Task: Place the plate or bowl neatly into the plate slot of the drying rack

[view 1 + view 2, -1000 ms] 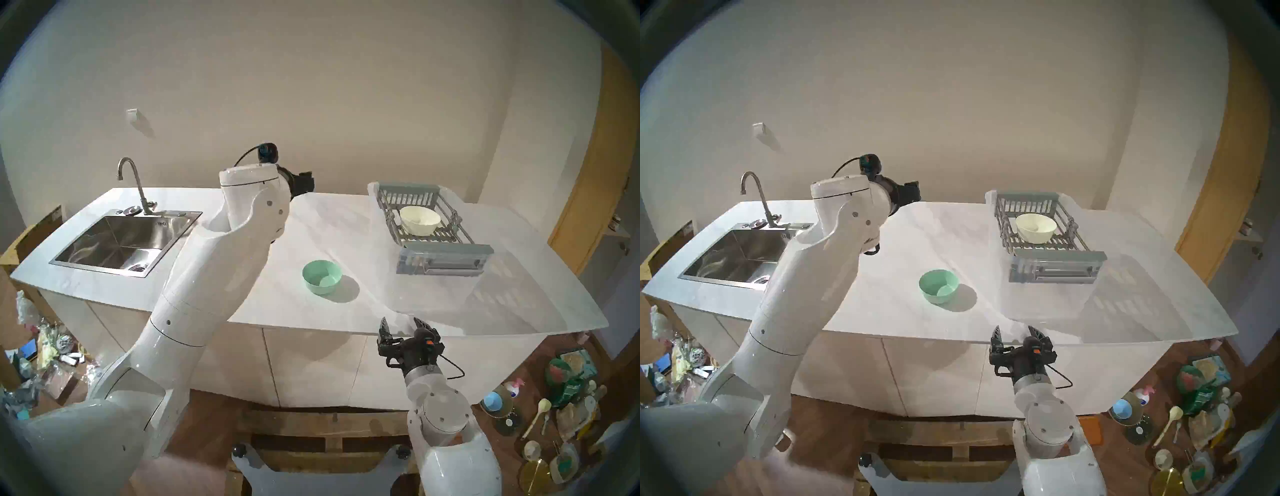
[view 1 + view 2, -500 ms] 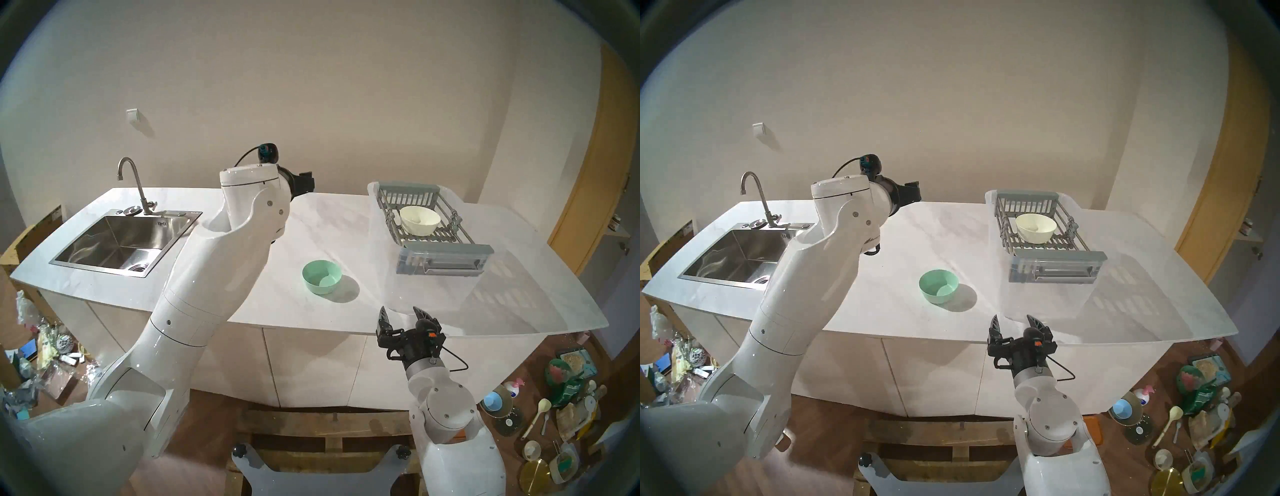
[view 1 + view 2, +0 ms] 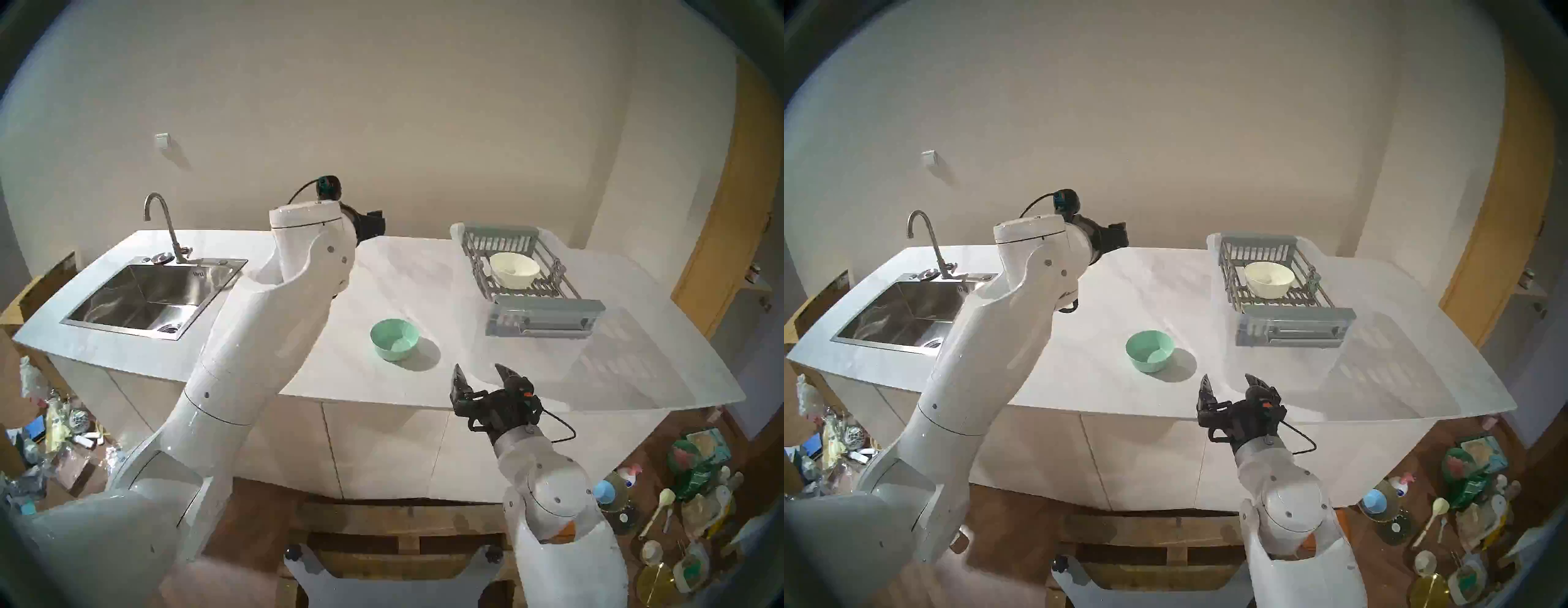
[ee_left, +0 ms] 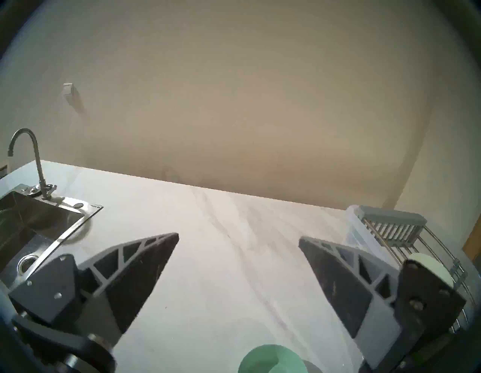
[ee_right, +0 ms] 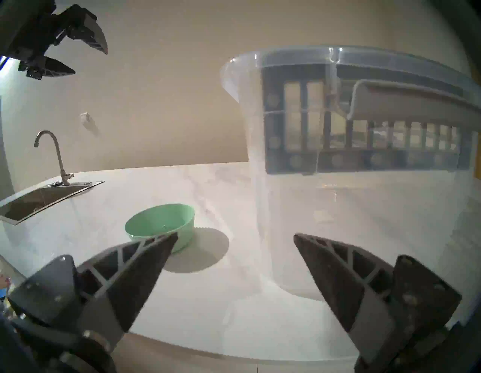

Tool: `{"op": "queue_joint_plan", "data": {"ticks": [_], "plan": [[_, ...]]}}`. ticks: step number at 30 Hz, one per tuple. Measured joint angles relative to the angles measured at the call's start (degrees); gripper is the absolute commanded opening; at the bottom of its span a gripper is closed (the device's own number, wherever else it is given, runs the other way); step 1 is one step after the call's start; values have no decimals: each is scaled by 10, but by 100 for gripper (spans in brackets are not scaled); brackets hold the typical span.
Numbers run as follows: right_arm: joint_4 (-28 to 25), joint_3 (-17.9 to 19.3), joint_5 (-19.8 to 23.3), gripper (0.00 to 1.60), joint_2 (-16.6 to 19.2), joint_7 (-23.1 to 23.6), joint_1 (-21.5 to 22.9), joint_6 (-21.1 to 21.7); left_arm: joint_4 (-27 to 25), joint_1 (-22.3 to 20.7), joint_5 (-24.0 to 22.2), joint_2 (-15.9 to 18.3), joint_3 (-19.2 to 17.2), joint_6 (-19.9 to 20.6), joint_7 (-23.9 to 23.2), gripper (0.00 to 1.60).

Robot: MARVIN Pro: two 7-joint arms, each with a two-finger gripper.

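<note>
White marble-look counter [image 3: 297, 361] runs from a steel sink [image 3: 148, 293] on the left to a clear plastic tub [image 5: 273, 208] on the right, with the grey drying rack [image 3: 547, 306] resting across the tub's top. A cream bowl [image 3: 514, 269] already sits in the rack on the toothed bars of the plate slot [image 3: 535, 289] (leaning or flat, I cannot tell). The mint-green bowl [image 3: 394, 339] stands upright on the bare counter, well apart from the rack and left of the tub.

The right tool [image 3: 481, 375] hovers over the counter's near edge, fingers spread wide and empty, near the green bowl but not touching it; in its wrist view the bowl lies just beyond the left fingertip. The left tool [image 4: 238, 241] hangs high over the middle of the counter, likewise spread and holding nothing.

My reading is that the reach for the green bowl is under way and no grasp has begun. The next move likely calls for bringing the right tool forward and to the left, straddling the bowl's rim with one finger inside and one outside, then pinching. The tub wall close on the right leaves little room to swing.
</note>
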Motion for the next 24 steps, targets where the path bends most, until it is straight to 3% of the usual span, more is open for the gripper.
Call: {"op": "queue_joint_plan", "data": {"ticks": [10, 19, 24], "plan": [[-19, -20, 12, 160, 1, 16, 9, 35, 0, 0, 0, 0, 0, 0, 0, 160], [-24, -47, 10, 160, 12, 31, 44, 58, 0, 0, 0, 0, 0, 0, 0, 160], [-25, -79, 3, 160, 20, 41, 54, 70, 0, 0, 0, 0, 0, 0, 0, 160]]}}
